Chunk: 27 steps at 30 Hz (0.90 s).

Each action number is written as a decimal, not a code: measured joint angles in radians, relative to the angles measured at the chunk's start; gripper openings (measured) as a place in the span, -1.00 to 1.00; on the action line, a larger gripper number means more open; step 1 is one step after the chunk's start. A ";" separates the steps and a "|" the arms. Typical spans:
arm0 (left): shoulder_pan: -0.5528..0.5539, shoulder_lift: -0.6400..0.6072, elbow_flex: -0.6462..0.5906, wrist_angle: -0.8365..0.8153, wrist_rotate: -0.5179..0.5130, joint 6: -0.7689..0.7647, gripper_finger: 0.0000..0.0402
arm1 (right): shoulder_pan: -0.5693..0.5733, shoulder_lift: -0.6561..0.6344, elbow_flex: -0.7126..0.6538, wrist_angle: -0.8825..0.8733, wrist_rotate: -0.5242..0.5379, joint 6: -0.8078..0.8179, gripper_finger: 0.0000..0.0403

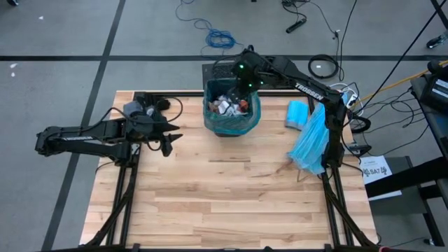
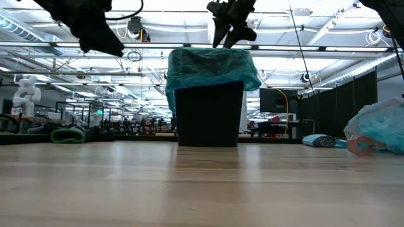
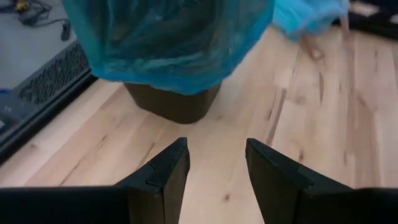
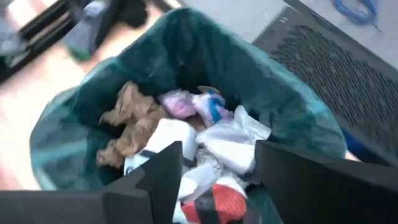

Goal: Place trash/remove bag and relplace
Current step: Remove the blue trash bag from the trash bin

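We see the trash (image 4: 186, 140), brown wads and white, pink and blue wrappers, heaped inside the bag (image 1: 233, 117); the bag lines the black bin (image 2: 208, 113) near the middle of the bench's (image 1: 231, 203) far edge, its rim folded over the bin's top; the right tool (image 1: 244, 82) hangs just above the opening, jaws apart, empty; the left tool (image 1: 170, 138) hovers near the bench's left edge, jaws apart, empty; a pale blue bag (image 1: 311, 143) lies by the right edge.
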<state>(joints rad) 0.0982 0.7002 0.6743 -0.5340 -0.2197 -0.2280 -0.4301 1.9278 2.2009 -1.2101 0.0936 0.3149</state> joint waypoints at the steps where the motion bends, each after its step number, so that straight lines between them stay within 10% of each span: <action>1: 0.000 0.000 0.000 0.007 -0.003 -0.025 -0.19 | -0.004 0.000 0.000 0.000 -0.018 -0.045 0.00; 19: 0.001 0.254 0.000 0.258 -0.061 -0.176 -0.19 | -0.040 -0.200 -0.003 -0.229 -0.046 -0.263 0.00; 27: 0.037 0.254 0.000 0.345 -0.085 -0.183 -0.19 | -0.039 -0.480 -0.331 -0.185 -0.040 -0.235 0.00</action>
<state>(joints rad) 0.1354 0.9545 0.6739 -0.1894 -0.3046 -0.4114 -0.4694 1.4478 1.8695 -1.3954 0.0532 0.0797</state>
